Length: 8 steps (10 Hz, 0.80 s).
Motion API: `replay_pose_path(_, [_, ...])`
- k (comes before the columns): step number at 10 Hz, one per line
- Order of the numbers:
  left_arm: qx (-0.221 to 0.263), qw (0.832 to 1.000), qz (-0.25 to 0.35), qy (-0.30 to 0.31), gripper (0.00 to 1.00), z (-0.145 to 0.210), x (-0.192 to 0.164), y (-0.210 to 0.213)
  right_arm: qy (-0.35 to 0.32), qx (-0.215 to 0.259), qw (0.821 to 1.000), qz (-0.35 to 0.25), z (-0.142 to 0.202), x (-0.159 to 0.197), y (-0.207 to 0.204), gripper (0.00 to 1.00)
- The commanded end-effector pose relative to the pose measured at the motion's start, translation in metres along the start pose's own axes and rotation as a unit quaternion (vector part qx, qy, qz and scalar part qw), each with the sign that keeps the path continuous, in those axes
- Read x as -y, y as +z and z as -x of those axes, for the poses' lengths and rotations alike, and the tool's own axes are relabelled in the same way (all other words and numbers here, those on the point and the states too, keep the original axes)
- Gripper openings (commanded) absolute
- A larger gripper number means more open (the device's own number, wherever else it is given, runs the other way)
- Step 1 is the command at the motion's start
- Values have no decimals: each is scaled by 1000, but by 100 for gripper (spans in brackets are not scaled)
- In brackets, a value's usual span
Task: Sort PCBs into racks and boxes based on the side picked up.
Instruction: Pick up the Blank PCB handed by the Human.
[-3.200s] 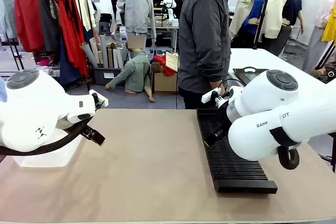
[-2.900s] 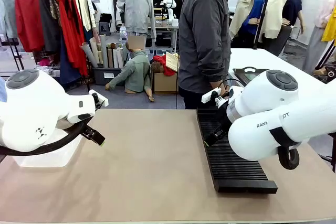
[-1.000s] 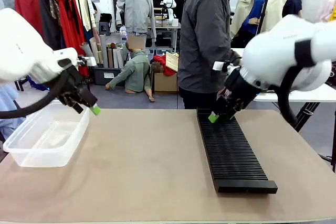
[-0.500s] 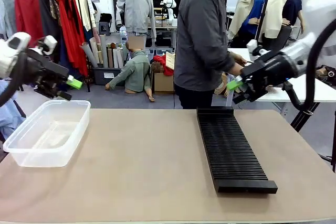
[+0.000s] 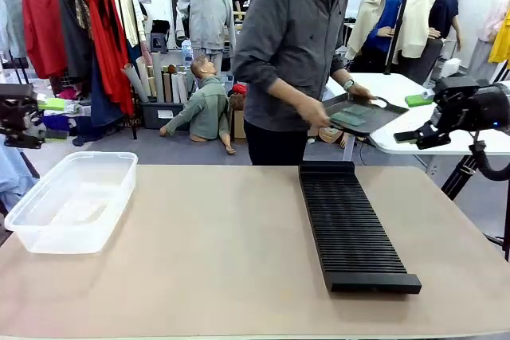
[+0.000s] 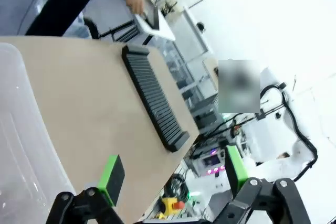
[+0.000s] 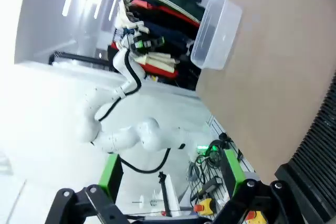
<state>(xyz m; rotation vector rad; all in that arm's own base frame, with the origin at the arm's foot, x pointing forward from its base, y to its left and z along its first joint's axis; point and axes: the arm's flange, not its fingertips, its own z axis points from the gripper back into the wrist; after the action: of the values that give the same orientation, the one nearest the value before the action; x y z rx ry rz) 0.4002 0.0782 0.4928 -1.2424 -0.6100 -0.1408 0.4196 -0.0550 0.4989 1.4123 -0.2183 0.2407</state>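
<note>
Tan surface [image 5: 215, 244] carries a long black slotted rack [image 5: 351, 228] at 4 o'clock and a clear plastic tub [image 5: 56, 240] at 9 o'clock. The left arm's fingers [image 6: 111, 179] hang high at 9 o'clock, spread wide, grasping nothing. The right arm's fingers [image 7: 233, 174] are raised at 3 o'clock, likewise released. At 1 o'clock a person's hand [image 5: 313, 115] holds a black tray [image 5: 368, 125] bearing thin green PCBs [image 5: 349, 119].

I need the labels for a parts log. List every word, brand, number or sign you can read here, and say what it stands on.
No text reads clearly in any view.
Black rack: no print to be seen.
Clear tub: no label to be seen.
White label on a dark bin on the floor far behind: too small to read.
Lit box below the table edge, left wrist view: glowing lights, characters too blurred to read.
</note>
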Motion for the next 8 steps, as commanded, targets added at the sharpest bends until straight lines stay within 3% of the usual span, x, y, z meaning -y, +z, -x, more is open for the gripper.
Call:
replay_pose_path(1, [19,1000,22,-10,100,4,-5,1,8,34,999,-15,4,9,-1,100])
replay_pose_path(5, [-8,1000,9,-14,100,-1,-9,-4,3,36,999,0,9,27,7,100])
replay_pose_path(8, [3,1000,9,2,100,3,-9,0,-11,28,1000,-6,8,19,11,100])
